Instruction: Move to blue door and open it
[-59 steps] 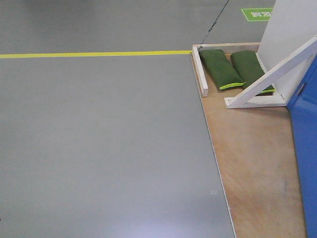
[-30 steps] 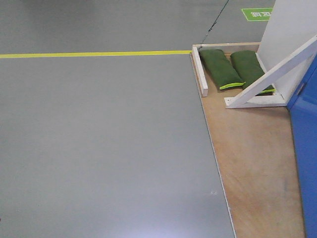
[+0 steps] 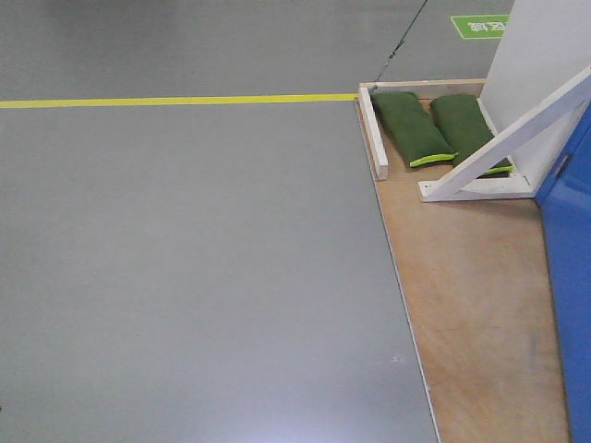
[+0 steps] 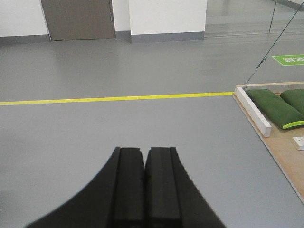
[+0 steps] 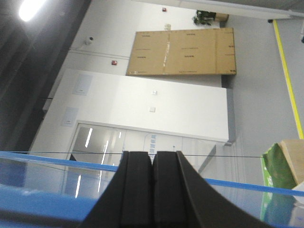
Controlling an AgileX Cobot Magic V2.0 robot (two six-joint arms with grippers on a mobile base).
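The blue door [image 3: 571,277] shows only as a glossy bright-blue panel along the right edge of the front view, standing on a wooden platform [image 3: 471,277]. Its handle and lock are out of view. My left gripper [image 4: 144,149] is shut with nothing in it and hangs over grey floor, pointing toward a yellow floor line [image 4: 118,99]. My right gripper [image 5: 152,154] is shut and empty too. It points up at a glass pane with thin blue frame bars [image 5: 247,187].
Two green sandbags [image 3: 411,127] lie at the platform's far end, inside a white wooden rim [image 3: 374,134]. A white diagonal brace [image 3: 512,138] props a white wall panel [image 3: 545,46]. Grey floor [image 3: 185,277] stretches left of the platform. A green floor sign [image 3: 478,26] is far back.
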